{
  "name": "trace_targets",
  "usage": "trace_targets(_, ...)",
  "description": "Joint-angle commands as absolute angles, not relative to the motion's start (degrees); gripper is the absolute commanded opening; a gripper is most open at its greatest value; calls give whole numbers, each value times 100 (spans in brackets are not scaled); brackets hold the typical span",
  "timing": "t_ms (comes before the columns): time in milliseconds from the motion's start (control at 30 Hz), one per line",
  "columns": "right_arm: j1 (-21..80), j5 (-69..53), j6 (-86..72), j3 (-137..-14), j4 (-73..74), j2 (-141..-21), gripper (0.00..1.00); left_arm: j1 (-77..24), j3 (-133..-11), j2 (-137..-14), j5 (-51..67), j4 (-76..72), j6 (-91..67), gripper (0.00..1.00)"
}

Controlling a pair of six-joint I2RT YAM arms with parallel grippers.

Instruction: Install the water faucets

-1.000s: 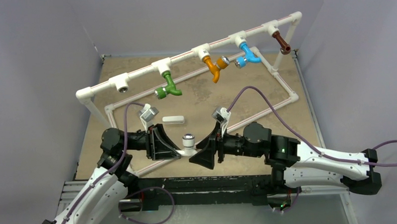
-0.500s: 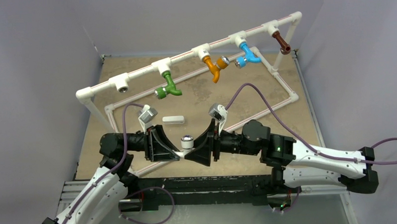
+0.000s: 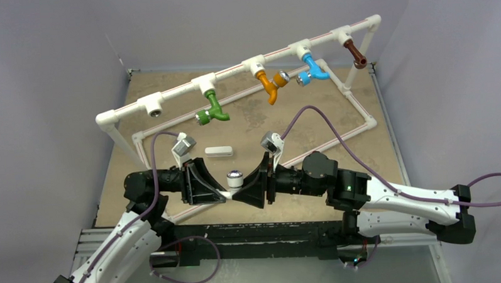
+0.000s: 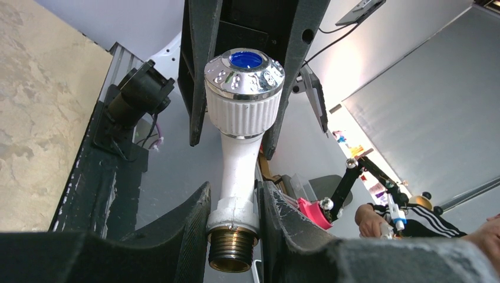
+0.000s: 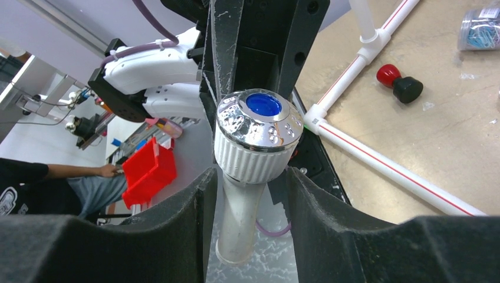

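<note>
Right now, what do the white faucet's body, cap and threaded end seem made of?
The white faucet has a glossy, likely plastic body. Its cap is mirror-bright, chrome-like, maybe plated plastic. Its threaded end is dull yellowish metal, brass by its look.

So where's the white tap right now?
Top view, low centre: the left gripper clamps the white tap by its threaded end, and the right gripper, facing it, straddles the stem.

The white faucet [image 4: 239,159] has a dimpled chrome cap, blue centre and brass thread. A green faucet [image 3: 213,111], orange faucet [image 3: 268,84], blue faucet [image 3: 313,71] and brown faucet [image 3: 354,51] show; the worktop [image 3: 253,119] is mottled tan.
</note>
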State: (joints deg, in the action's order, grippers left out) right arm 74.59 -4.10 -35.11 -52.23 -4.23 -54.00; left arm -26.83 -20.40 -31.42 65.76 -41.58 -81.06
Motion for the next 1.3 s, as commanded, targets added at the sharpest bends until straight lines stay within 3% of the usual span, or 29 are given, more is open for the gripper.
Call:
trace_targets(0,7479,-535,-3510,-5338,-625,-5354,48,-2716,-2061,-3074,6394,-4472,-8121,0)
trace_targets(600,7479,-716,-3590,-5292,-615,-5262,38,-2720,-2159,-2963,6198,-4032,-7820,0)
trace_targets(700,7479,-766,-3597,-5291,-632,-5273,25,-2716,-2179,-2902,6122,-3874,-7728,0)
trace_targets(767,7479,-782,-3595,-5306,-637,-5282,0,-2716,-2215,-2875,6086,-3724,-7635,0)
trace_targets(967,7479,-600,-3611,-5313,-598,-5241,0,-2718,-2250,-2854,6062,-3567,-7538,0)
trace_targets(1033,7479,-490,-3616,-5326,-580,-5198,0,-2712,-2266,-2837,6060,-3469,-7491,10)
trace_targets(1133,7479,-381,-3600,-5358,-507,-5161,0,-2716,-2404,-2781,5993,-2999,-7225,33)
trace_targets(1267,7479,-236,-3501,-5476,-234,-5115,0,-2711,-2955,-2759,5770,-1595,-6421,48)
